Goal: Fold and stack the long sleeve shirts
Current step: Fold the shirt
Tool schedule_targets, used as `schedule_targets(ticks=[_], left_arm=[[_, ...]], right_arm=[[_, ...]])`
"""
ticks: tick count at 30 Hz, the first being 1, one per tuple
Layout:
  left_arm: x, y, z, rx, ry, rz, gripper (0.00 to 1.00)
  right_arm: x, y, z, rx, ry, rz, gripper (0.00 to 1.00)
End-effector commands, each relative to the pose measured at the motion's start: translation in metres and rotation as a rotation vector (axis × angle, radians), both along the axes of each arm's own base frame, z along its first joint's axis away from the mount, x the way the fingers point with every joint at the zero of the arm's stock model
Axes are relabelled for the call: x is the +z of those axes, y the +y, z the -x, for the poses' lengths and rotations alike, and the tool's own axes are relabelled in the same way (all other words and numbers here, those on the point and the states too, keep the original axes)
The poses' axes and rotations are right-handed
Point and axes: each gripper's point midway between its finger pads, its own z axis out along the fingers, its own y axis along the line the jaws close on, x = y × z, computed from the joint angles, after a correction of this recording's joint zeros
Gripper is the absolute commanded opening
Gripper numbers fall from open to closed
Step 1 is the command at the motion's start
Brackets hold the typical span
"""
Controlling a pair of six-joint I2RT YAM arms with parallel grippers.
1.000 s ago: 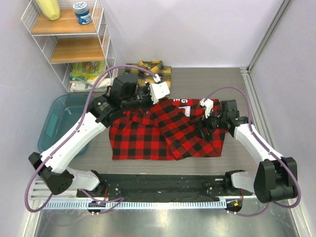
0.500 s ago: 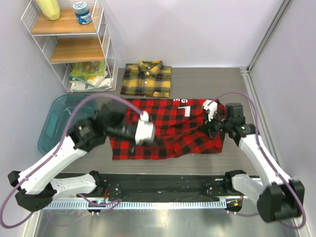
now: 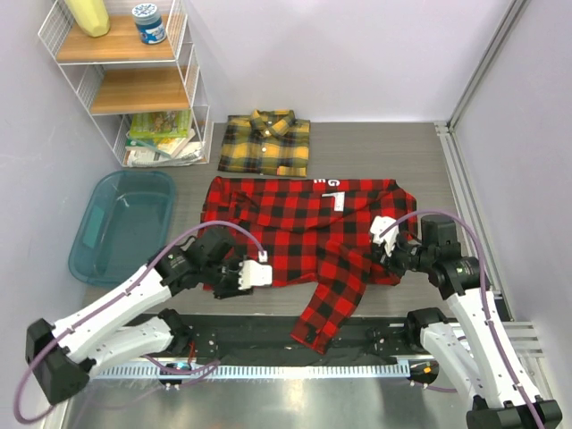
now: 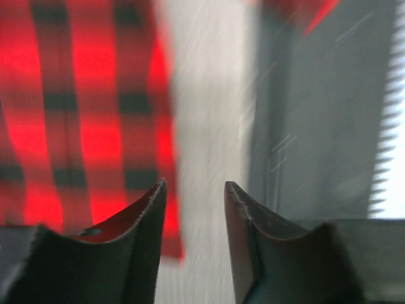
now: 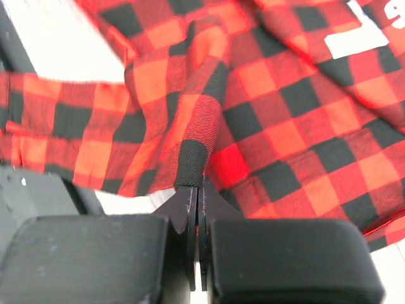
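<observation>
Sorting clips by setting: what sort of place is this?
Probably a robotics lab cell, not a home: bare white panel walls, a white robot arm bolted at a grey table edge, and a white wire shelf rack.

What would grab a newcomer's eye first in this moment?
The red-and-black shirt sprawls across the middle of the table, one sleeve trailing toward the near edge. The right gripper pinches a fold of it at its right side, while the left gripper stands open at its near left edge. Behind it lies the folded yellow-and-black shirt.
</observation>
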Motion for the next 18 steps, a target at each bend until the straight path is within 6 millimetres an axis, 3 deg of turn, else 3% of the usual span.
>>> schedule_targets(ticks=[1,4,12,15,18], left_arm=[[-0.058,0.076,-0.038,0.078,-0.099,-0.254,0.40],[-0.072,0.094,-0.050,0.097,-0.140,-0.318,0.41],[-0.116,0.114,-0.051,0.010,-0.222,-0.405,0.41],[-0.120,0.112,-0.055,0.012,-0.227,-0.403,0.35],[-0.116,0.109,-0.055,0.014,-0.206,-0.394,0.16]], right_arm=[[-0.012,-0.008,0.014,0.078,-0.017,0.088,0.01],[-0.013,-0.009,0.019,0.088,-0.025,0.097,0.01],[-0.009,-0.014,0.020,0.063,-0.046,0.120,0.01],[-0.007,-0.015,0.019,0.060,-0.048,0.122,0.01],[-0.007,-0.015,0.021,0.065,-0.043,0.124,0.01]])
